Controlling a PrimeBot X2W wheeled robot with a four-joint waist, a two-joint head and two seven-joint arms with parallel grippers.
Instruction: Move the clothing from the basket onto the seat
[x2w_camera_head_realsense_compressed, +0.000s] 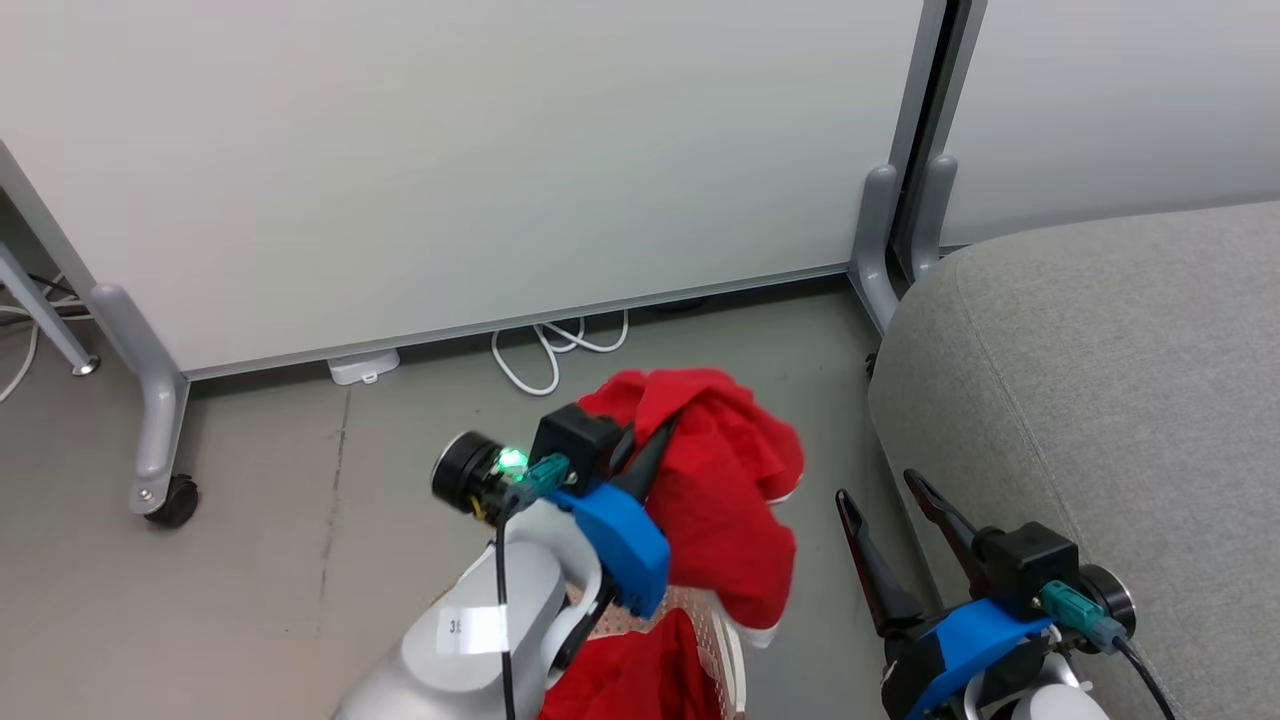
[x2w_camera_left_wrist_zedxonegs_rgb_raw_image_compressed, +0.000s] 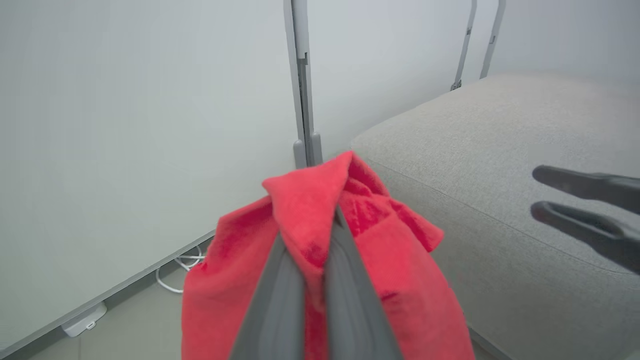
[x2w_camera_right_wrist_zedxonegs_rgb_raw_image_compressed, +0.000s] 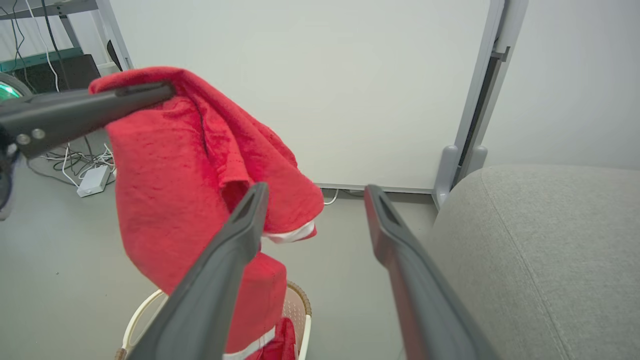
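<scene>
A red garment (x2w_camera_head_realsense_compressed: 720, 480) is held pinched between the closed fingers of the left hand (x2w_camera_head_realsense_compressed: 665, 428), gripped at a fold near its top. From there it is draped down around the hand's right side, above the basket (x2w_camera_right_wrist_zedxonegs_rgb_raw_image_compressed: 300, 302). A second red garment (x2w_camera_head_realsense_compressed: 640, 670) is seen lying in the basket, below the left hand. The right hand (x2w_camera_head_realsense_compressed: 880, 490) is held wide and empty, between the hanging garment and the grey seat (x2w_camera_head_realsense_compressed: 1100, 400). The lifted garment is seen apart from the seat.
</scene>
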